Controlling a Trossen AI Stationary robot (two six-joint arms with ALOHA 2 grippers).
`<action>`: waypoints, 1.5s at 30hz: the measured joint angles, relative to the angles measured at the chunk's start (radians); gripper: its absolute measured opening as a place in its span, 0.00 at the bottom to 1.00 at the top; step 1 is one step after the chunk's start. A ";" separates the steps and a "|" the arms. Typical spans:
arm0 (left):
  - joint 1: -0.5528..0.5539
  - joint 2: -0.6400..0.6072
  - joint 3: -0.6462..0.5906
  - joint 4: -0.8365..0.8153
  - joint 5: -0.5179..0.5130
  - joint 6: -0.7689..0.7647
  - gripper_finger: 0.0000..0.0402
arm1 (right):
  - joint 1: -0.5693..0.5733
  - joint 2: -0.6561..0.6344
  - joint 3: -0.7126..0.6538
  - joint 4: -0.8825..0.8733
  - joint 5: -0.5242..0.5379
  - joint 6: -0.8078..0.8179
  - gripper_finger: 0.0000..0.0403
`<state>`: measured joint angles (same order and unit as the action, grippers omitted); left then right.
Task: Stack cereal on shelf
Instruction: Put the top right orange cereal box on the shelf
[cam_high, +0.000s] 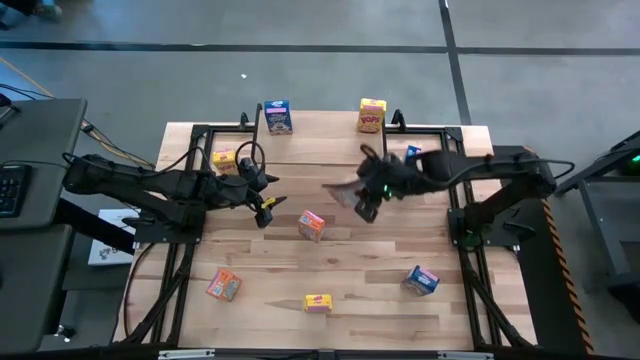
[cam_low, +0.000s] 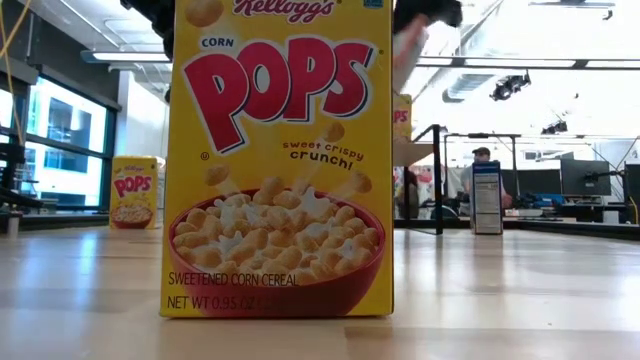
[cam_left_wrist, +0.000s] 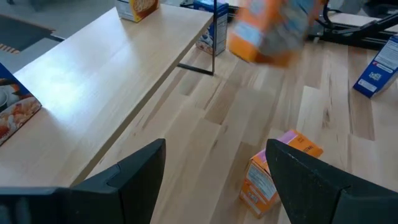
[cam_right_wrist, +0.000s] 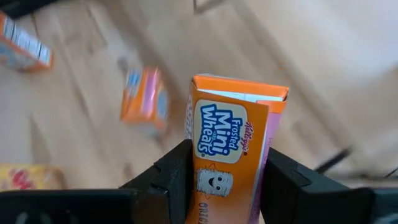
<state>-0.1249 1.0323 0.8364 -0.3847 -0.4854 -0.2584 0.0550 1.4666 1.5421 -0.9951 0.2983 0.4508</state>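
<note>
My right gripper (cam_high: 366, 203) is shut on an orange cereal box (cam_right_wrist: 231, 143), held in the air over the middle of the table; in the left wrist view the box (cam_left_wrist: 273, 31) is a blur. My left gripper (cam_high: 265, 208) hovers open at mid-left, with a second orange box (cam_left_wrist: 273, 171) lying on the table beyond its fingers. The shelf (cam_high: 330, 135) stands along the far side. On it stand a blue box (cam_high: 278, 117) and a yellow box (cam_high: 372, 115). My right gripper pinches the orange box between its two fingers, one on each narrow side (cam_right_wrist: 198, 168), at the end nearer the wrist. The printed front faces the wrist camera. The fingers slant down from above. The box is lifted clear of the table, its free end (cam_right_wrist: 239, 87) pointing away from the fingers.
Loose boxes lie on the table: orange (cam_high: 224, 285), yellow (cam_high: 318, 303) and blue (cam_high: 421, 280) near the front, yellow (cam_high: 224, 158) and blue (cam_high: 413, 152) by the shelf. A yellow box (cam_low: 278, 160) fills most of the low view. Black frame rails (cam_high: 185, 250) run along both sides.
</note>
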 joint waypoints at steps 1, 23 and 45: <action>0.000 0.000 0.000 0.000 0.000 0.000 0.67 | -0.017 0.000 0.021 0.012 0.010 -0.050 0.35; 0.000 0.000 0.000 0.000 0.000 0.000 0.67 | -0.370 0.004 0.251 0.481 -0.041 -0.926 0.35; 0.000 0.000 0.000 0.000 0.003 -0.001 0.67 | -0.448 0.232 0.251 0.315 -0.153 -1.061 0.35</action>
<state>-0.1249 1.0324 0.8364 -0.3847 -0.4826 -0.2592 -0.3931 1.6985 1.7931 -0.6796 0.1453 -0.6103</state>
